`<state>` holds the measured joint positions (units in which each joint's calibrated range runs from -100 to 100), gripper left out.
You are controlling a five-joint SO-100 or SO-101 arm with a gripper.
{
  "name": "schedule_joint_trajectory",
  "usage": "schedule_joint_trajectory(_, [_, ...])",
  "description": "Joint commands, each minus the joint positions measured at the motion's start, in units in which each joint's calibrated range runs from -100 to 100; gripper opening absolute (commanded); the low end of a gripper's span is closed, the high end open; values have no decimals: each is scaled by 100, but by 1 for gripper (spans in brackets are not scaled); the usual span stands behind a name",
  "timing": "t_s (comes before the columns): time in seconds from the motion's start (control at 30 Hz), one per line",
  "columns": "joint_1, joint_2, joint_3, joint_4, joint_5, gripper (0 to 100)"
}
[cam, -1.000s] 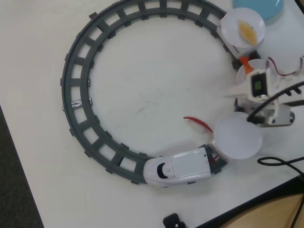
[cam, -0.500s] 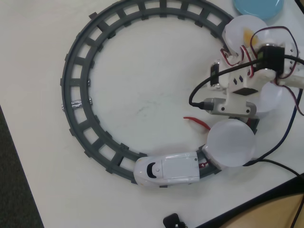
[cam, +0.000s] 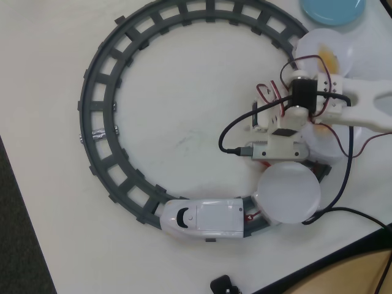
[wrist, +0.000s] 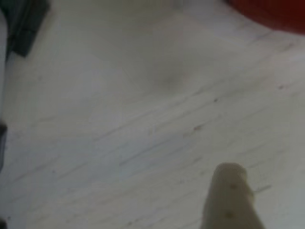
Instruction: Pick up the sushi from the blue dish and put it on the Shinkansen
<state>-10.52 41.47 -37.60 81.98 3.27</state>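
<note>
The blue dish (cam: 334,9) lies at the top right edge, and its visible part is bare. The Shinkansen's white nose car (cam: 205,218) sits on the grey ring track (cam: 101,92) at the bottom, with a white plate car (cam: 288,193) behind it. My gripper (cam: 278,131) hangs over the track's right side, just above that plate, its jaws hidden under the arm. The wrist view shows one pale fingertip (wrist: 229,183) close over a white scratched surface. A blurred red shape (wrist: 271,12) at its top right edge may be the sushi. Nothing shows against the finger.
A second white plate (cam: 324,52) at the upper right carries an orange piece (cam: 331,59). A third plate (cam: 327,144) is partly hidden under the arm. Black and red cables (cam: 346,177) loop at the right. The table edge runs along the left and bottom right.
</note>
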Motion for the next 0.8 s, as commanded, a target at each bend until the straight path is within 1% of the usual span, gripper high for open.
schedule_joint_trajectory(0.0, [-128,-43,-442,99,30,16])
schedule_joint_trajectory(0.13, [-330,-43,-594,151,14,17])
schedule_joint_trajectory(0.4, [-630,41,-621,99,-33,34])
schedule_joint_trajectory(0.57, [-700,157,-630,-38,46,35])
schedule_joint_trajectory(0.67, [-806,341,-612,-63,261,35])
schedule_joint_trajectory(0.77, [-806,458,-639,-46,308,35])
